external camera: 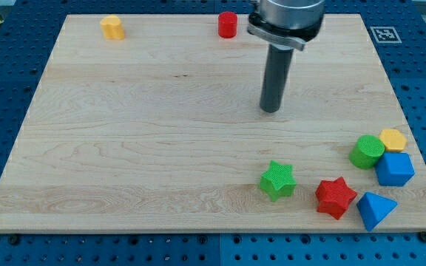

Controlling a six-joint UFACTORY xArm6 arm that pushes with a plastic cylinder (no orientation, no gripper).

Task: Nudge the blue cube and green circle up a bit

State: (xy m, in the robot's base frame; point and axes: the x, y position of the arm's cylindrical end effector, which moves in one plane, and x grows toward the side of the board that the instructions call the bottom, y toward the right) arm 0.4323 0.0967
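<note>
The blue cube (395, 169) sits near the board's right edge, low in the view. The green circle (366, 151) is a short cylinder touching the cube's upper left side. My tip (271, 110) is moving just over the bare board in the upper middle, well to the left of and above both blocks, touching nothing.
A yellow block (393, 139) sits right above the blue cube, beside the green circle. A blue triangle (376, 209), red star (335, 196) and green star (278, 180) lie along the bottom right. A red cylinder (228, 24) and yellow block (112, 27) stand at the top.
</note>
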